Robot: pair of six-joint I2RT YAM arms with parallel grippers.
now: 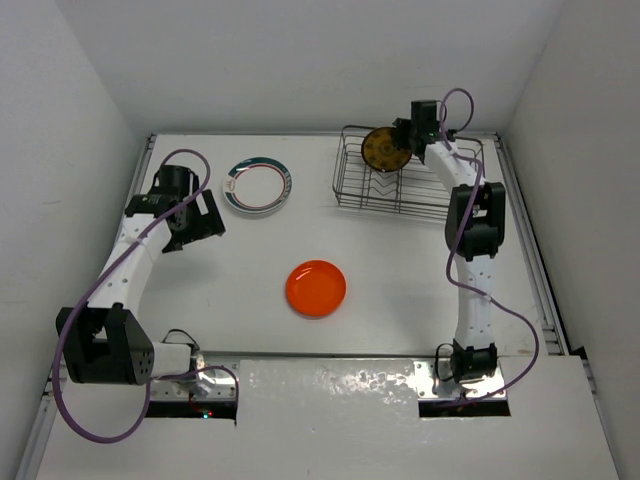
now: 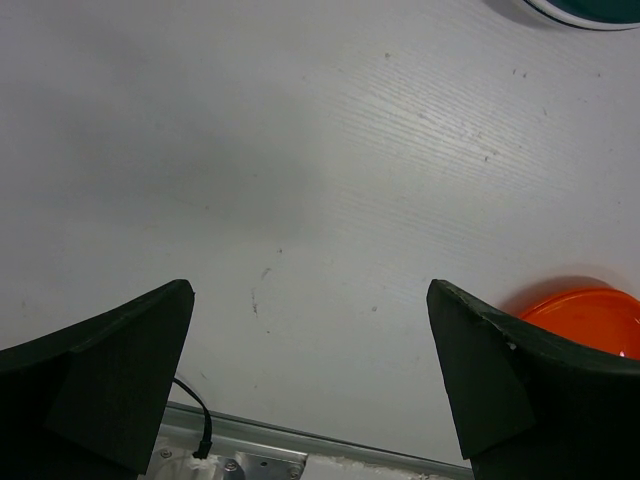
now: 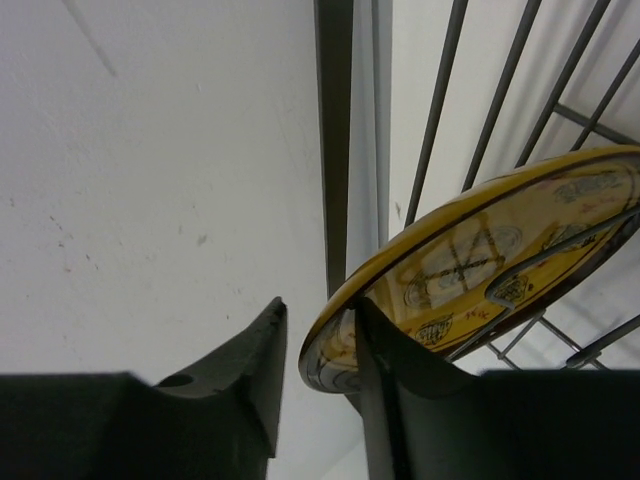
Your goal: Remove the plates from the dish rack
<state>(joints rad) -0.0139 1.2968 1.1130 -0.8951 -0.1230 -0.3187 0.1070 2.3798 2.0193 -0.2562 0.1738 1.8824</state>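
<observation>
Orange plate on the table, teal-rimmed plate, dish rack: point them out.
orange plate (image 1: 316, 288): top external view, middle of its face.
teal-rimmed plate (image 1: 257, 187): top external view, white middle.
dish rack (image 1: 400, 192): top external view, bare wire floor.

Yellow-brown patterned plate (image 3: 480, 260) between black right fingers (image 3: 250, 375), plain orange plate (image 2: 590, 315) beside black left fingers (image 2: 510, 400), white teal-banded plate (image 1: 257, 186), silvery wire rack (image 1: 400, 195)
</observation>
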